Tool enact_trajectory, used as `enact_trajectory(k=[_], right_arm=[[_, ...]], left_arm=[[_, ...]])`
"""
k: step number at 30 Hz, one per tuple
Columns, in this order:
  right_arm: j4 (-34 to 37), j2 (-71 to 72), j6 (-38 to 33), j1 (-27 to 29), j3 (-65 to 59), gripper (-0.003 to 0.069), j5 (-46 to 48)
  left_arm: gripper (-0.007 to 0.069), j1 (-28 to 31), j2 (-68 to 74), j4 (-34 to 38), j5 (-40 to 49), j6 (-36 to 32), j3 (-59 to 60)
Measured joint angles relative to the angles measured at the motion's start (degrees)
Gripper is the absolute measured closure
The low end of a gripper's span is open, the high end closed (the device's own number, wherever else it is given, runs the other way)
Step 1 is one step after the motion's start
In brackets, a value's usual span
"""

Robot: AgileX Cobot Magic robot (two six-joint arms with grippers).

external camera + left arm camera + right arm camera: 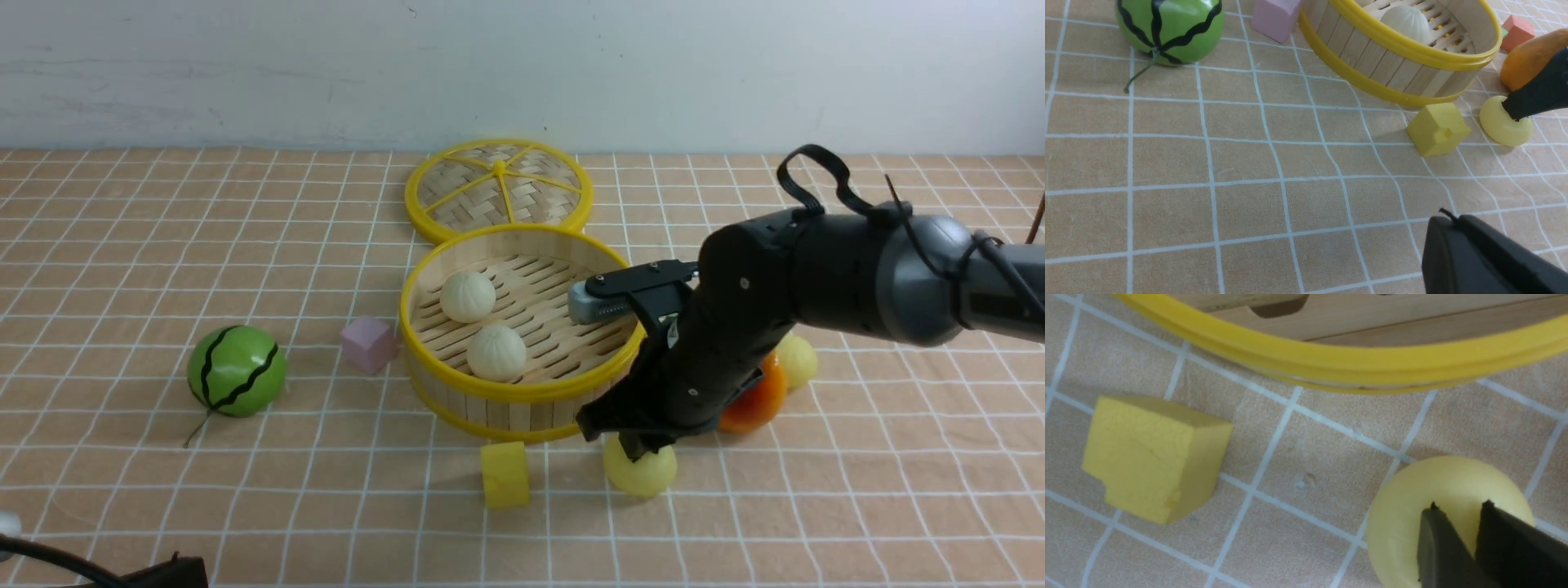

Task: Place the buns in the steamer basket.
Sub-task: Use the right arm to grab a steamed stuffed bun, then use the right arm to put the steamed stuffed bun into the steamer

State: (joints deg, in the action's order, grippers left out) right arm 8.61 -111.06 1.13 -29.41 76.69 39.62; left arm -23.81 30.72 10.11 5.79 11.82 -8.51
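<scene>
Right gripper [1459, 509] clamped on pale yellow bun [645, 475], bun on cloth [245, 506] just in front of steamer basket [522, 394]. Two off-white buns [468, 296] lay inside; second yellow bun [800, 359] sat outside. Roughly half done

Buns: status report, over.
Right gripper pinching front yellow bun. Left gripper shut, empty. Two white buns in steamer basket; second yellow bun beside pear.

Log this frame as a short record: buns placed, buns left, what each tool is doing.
in basket: back white bun, front white bun
on table: near yellow bun, far yellow bun by pear
right tool: pinching near yellow bun, not lifted
left tool: shut, holding nothing
other: lid, watermelon, pink cube, yellow cube
</scene>
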Motion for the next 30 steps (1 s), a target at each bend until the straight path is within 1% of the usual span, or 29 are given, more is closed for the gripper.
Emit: enact_trajectory(k=[3, 4, 6, 10, 15, 19, 22, 28, 30], right_arm=[[-0.2, 0.0, 0.0, 0.0, 0.0, 0.0631, 0.1], [-0.2, 0.0, 0.0, 0.0, 0.0, 0.0652, 0.1], [-0.2, 0.1, 0.0, 0.0, 0.0, 0.0664, 0.1], [-0.3, 2.0, 0.0, 0.0, 0.0, 0.0666, 1.6], [0.1, 8.8, 0.0, -0.2, 0.6, 0.0666, 2.8], [0.3, 10.8, -0.7, -0.2, 4.8, 0.0664, 1.3], [0.3, 7.5, -1.1, -0.2, 8.4, 0.0661, -2.0], [0.6, -0.5, -1.1, -0.2, 11.9, 0.0653, -6.7], [-0.2, -4.4, -1.1, -0.2, 13.3, 0.0628, -7.6]], left_arm=[[0.0634, 0.0, 0.0, 0.0, 0.0, 0.0, 0.0], [0.0634, 0.0, 0.0, 0.0, 0.0, 0.0, 0.0], [0.0634, 0.0, 0.0, 0.0, 0.0, 0.0, 0.0], [0.0634, 0.0, 0.0, 0.0, 0.0, 0.0, 0.0], [0.063, 0.0, 0.0, 0.0, 0.0, 0.0, 0.0], [0.0627, 0.0, 0.0, 0.0, 0.0, 0.0, 0.0], [0.0627, 0.0, 0.0, 0.0, 0.0, 0.0, 0.0], [0.0627, 0.0, 0.0, 0.0, 0.0, 0.0, 0.0], [0.0627, 0.0, 0.0, 0.0, 0.0, 0.0, 0.0]])
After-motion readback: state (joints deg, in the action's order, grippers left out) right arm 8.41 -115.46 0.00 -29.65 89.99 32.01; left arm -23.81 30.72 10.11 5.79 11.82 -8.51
